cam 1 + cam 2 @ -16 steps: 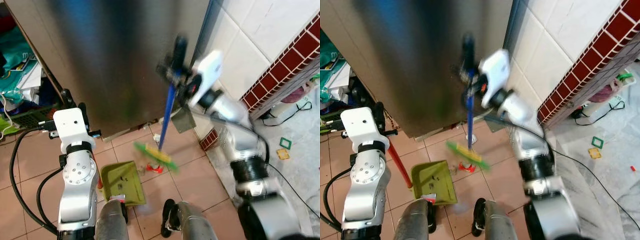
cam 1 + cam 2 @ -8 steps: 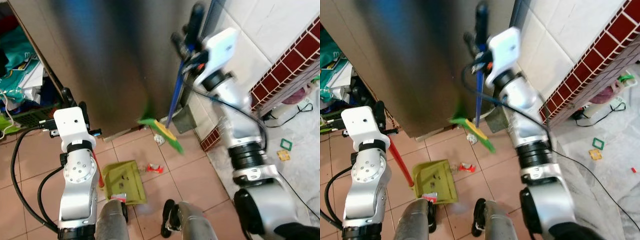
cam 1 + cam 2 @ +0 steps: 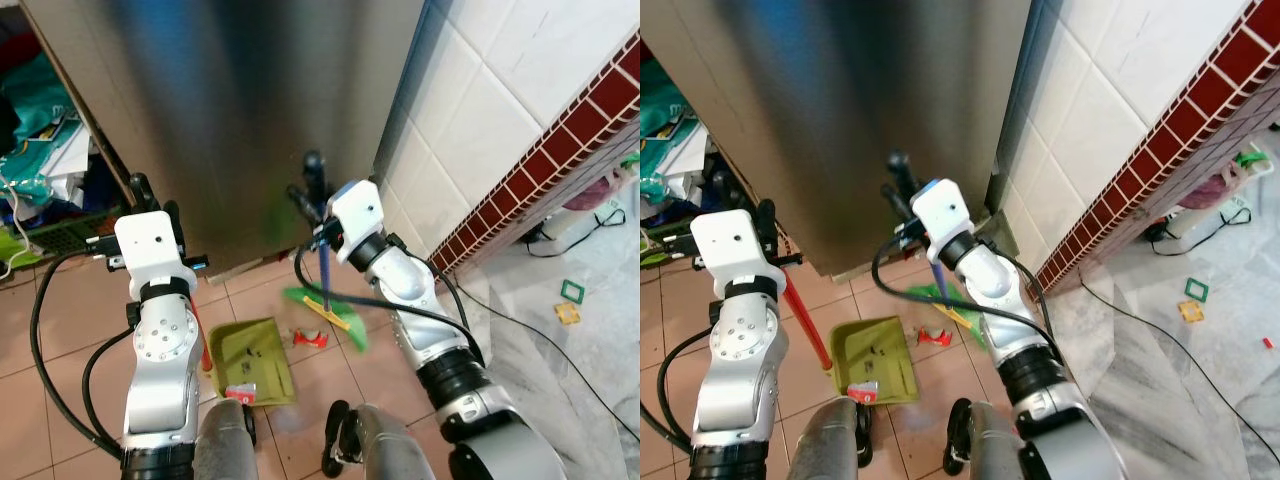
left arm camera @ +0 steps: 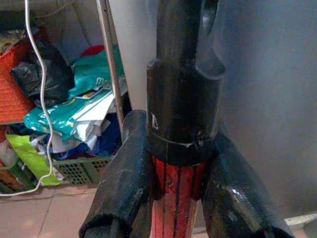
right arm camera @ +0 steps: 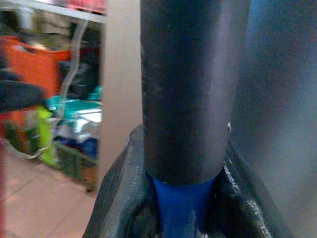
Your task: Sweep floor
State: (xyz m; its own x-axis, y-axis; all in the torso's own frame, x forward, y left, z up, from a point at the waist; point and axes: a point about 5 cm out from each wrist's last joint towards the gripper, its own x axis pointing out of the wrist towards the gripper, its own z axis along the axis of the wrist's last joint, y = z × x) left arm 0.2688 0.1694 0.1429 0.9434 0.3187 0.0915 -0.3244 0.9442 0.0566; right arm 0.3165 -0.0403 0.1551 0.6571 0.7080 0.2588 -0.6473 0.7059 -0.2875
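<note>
My right gripper (image 3: 313, 192) is shut on the black grip of a blue-handled broom (image 3: 323, 272), seen close in the right wrist view (image 5: 190, 89). Its green bristle head (image 3: 326, 311) hangs blurred just above the tiles in front of my feet. A red scrap of litter (image 3: 313, 338) lies by the head. To the left lies a green dustpan (image 3: 250, 358) with a small scrap in it (image 3: 237, 394). My left gripper (image 4: 181, 134) is shut on the black-capped top of the dustpan's red handle (image 4: 176, 196); the handle runs down beside my left arm (image 3: 800, 320).
A tall steel appliance (image 3: 250, 100) stands straight ahead, with a white tiled wall (image 3: 500, 90) and red brick band (image 3: 540, 170) to its right. A green basket of clutter (image 3: 45, 235) sits at the left. A cable (image 3: 590, 380) and small green and yellow toys (image 3: 572, 291) lie on the marble floor at the right.
The right arm has swung the broom down and left from beside the tiled wall. The bristle head dropped from mid-air to just above the red scrap. Left arm and dustpan stayed put.
</note>
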